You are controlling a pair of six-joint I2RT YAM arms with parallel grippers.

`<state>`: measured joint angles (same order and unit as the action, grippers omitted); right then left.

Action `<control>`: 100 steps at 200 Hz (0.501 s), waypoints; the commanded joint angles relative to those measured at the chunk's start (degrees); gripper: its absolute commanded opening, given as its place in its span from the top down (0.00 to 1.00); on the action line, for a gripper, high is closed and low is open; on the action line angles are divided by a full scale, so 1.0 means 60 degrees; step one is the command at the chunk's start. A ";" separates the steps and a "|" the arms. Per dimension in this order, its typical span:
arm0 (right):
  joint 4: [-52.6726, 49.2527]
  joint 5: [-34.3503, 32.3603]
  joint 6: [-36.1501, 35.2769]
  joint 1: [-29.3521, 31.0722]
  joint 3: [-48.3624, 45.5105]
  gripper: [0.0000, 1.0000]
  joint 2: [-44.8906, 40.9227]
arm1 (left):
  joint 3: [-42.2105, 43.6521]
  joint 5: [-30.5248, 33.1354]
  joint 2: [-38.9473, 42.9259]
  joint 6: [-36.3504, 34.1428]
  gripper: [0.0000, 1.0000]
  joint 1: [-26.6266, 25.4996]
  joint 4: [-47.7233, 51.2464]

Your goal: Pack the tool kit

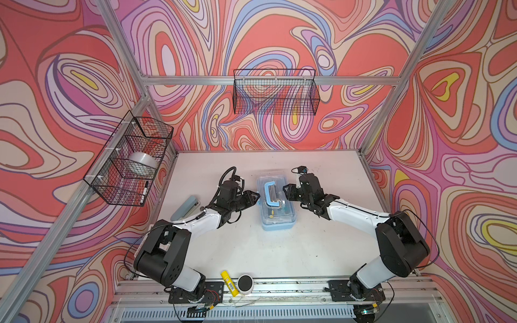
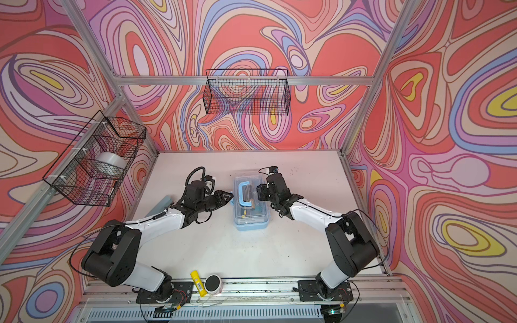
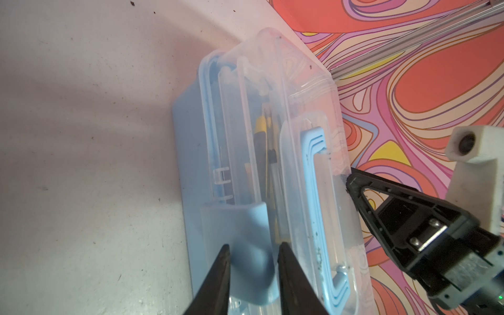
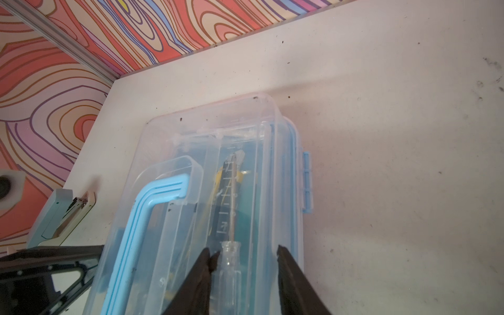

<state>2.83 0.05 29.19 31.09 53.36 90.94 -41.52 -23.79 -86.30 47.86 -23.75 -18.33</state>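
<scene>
- Tool kit (image 1: 277, 218): 1 light-blue case, clear lid down, lay on the white table (image 1: 251, 251) between my 2 grippers.
- Handle (image 1: 269, 193): blue, lay flat in the lid's recess.
- Contents seen through the lid: 1 clear-handled screwdriver (image 4: 230, 267), 1 yellow-and-black utility knife (image 4: 226, 177).
- My left gripper (image 3: 253, 245): fingers narrow, straddled the blue side latch (image 3: 240, 223); I could not tell whether they pinched it.
- My right gripper (image 4: 244, 246): fingers narrowly apart, empty, tips at the lid.
- Stapler (image 1: 184, 205): 1, grey-blue, lay beside my left arm.
</scene>
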 commanded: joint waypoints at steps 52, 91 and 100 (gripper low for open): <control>-0.1641 0.0529 -0.0148 0.0168 -0.0369 0.61 0.0766 | -0.0020 -0.0224 -0.0049 -0.0051 0.74 -0.0072 -0.0120; -0.1653 0.0533 -0.0148 0.0165 -0.0325 0.61 0.0884 | -0.0316 0.0196 0.0061 -0.0710 0.68 -0.0078 0.1013; -0.1657 0.0540 -0.0148 0.0165 -0.0311 0.61 0.0910 | -0.0335 0.0291 0.0105 -0.0802 0.68 -0.0078 0.1176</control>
<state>3.68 -0.47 29.21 31.09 53.71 91.85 -42.04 -23.75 -86.32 46.04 -23.81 -16.01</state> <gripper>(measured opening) 0.394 0.309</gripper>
